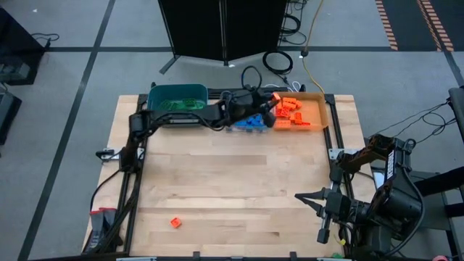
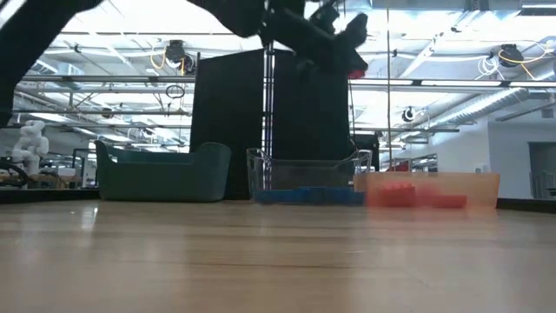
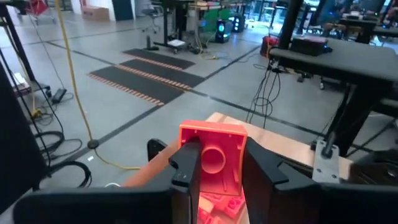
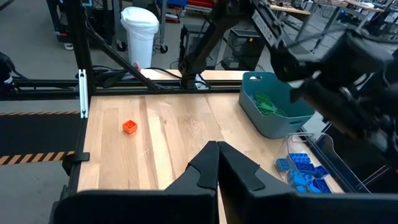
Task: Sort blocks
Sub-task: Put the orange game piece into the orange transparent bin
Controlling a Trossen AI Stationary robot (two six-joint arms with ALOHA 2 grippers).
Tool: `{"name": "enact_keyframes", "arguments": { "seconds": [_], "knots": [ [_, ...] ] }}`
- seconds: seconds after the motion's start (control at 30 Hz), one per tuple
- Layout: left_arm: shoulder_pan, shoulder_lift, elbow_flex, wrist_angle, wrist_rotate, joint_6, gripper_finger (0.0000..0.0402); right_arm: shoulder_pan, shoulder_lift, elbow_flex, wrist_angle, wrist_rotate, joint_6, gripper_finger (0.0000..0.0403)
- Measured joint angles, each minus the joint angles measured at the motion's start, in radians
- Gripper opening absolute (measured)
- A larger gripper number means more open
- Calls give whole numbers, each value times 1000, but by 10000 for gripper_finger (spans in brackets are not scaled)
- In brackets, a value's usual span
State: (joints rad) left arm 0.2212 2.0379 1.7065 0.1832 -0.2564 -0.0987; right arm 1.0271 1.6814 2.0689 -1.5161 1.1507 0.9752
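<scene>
Left end effector [image 1: 272, 104] pinches an orange block [image 3: 212, 163] above the far bins, probably just over the orange bin [image 1: 319, 109] edge. Right end effector [image 1: 303, 196], pressed together, waits nearer the stray block [image 1: 175, 222].

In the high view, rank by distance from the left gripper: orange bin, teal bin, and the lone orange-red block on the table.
From the left gripper, shut on an orange-red block:
1. Orange bin, right beside it at the table's far edge.
2. Teal bin, farther along the far edge, leftward.
3. Lone orange-red block, near-left corner area.
</scene>
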Motion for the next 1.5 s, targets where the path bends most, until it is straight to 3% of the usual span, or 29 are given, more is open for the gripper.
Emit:
{"name": "enact_keyframes", "arguments": {
  "seconds": [0.27, 0.47, 0.83, 1.0, 1.1, 1.23, 1.5],
  "knots": [
    [16, 187, 153, 11, 10, -104, 75, 0, 0, 0, 0, -5, 0, 0],
    [16, 319, 303, -80, 17, -137, 76, 0, 1, 0, 0, -41, 5, 0],
    [37, 379, 411, -138, 47, -203, 191, 2, 1, 0, -2, -56, 2, 0],
    [80, 369, 410, -187, 209, -354, 231, -2, 1, 0, -25, -23, 3, 0],
    [95, 363, 411, -209, 314, -405, 251, -18, 1, 0, -55, 84, 42, 0],
    [99, 363, 410, -241, 367, -446, 265, -103, -6, 0, -54, 259, 54, 0],
    [100, 363, 410, -255, 434, -486, 268, -455, -216, -3, -54, 218, -83, 0]
  ]
}}
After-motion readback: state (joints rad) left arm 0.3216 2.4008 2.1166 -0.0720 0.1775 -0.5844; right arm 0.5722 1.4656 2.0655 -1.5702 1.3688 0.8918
